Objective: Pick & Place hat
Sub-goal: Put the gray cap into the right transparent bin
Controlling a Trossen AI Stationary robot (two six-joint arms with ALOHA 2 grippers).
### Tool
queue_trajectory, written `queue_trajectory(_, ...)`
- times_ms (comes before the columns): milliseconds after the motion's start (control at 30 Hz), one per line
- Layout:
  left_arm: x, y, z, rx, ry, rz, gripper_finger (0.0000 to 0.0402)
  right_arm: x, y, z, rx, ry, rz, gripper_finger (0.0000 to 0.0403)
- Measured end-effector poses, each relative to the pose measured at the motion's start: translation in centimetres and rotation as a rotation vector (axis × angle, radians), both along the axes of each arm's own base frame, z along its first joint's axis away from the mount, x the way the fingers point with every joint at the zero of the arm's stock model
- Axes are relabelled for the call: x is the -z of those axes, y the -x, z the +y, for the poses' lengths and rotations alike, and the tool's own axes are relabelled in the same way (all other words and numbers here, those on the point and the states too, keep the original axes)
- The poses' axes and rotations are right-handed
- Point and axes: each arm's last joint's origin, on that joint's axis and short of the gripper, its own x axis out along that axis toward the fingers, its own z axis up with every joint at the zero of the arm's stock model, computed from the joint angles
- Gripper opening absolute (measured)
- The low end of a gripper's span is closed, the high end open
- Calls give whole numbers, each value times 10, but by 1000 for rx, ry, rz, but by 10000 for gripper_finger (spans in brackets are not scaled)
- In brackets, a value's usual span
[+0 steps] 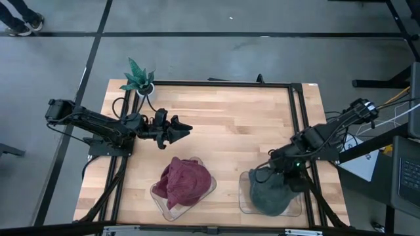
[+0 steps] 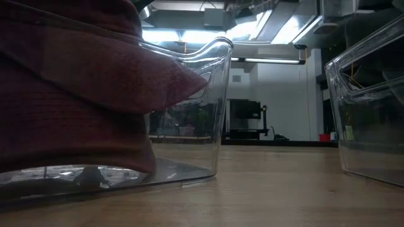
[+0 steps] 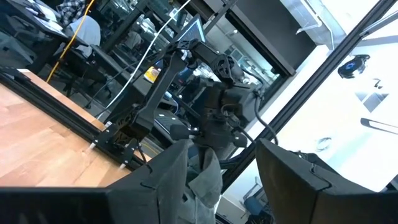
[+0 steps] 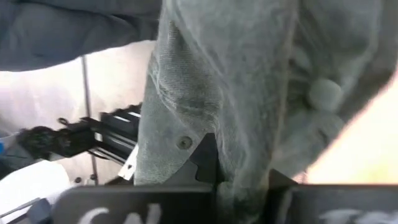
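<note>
**Inspector A:** Begin at the near edge of the table. What lies there?

**Inspector B:** Two clear plastic containers. The left container (image 1: 159,198), at about 7 o'clock from table centre, holds a maroon hat (image 1: 183,181), bunched and rising above the rim. In the low view that hat (image 2: 76,88) fills the left of the frame, pressed against the clear wall (image 2: 214,94). Above the right container (image 1: 244,196), at about 5 o'clock, hangs a grey-green hat (image 1: 269,194).

**Inspector A:** Is either hat in a grip?

**Inspector B:** The grey-green one. The right gripper (image 1: 281,172) is up above that container, at the hat's 1 o'clock. The right wrist view shows the fingers (image 4: 205,158) drawn together with the grey fabric (image 4: 249,74) pinched between them, a button on the crown visible. The jaws are closed onto the cloth. The hat is lifted clear of the container floor.

**Inspector A:** And the left arm?

**Inspector B:** Farther back. The left gripper (image 1: 184,129) is above bare wood at about 10 o'clock from centre, pointing toward 3 o'clock, well apart from both containers. Its fingers (image 3: 168,177) stand part open with nothing between them; past them the wrist view shows the right arm (image 3: 186,74) across the table.

**Inspector A:** Anything beyond?

**Inspector B:** A small potted plant (image 1: 139,77) at the far left corner, 11 o'clock. On the floor past it, a person's shoes (image 1: 23,26) at the frame's upper left.
</note>
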Motion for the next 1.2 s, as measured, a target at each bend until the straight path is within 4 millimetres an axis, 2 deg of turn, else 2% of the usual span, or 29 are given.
queue_trajectory(267, 0, 0, 0, -1, 0, 0, 186, -10, 4, -18, 51, 46, -51, 9)
queue_trajectory(467, 0, 0, 0, -1, 1, 0, 186, -24, 3, -18, 92, 90, -129, 9)
queue_trajectory(633, 0, 0, 0, -1, 1, 0, 185, -15, 3, -10, 74, 115, -108, 9)
queue_trajectory(900, 0, 0, 0, -2, 1, 0, 185, 4, -10, -2, 59, 146, -75, 9)
queue_trajectory(1200, 0, 0, 0, -2, 1, 0, 186, 10, -21, 7, 47, 131, -88, 9)
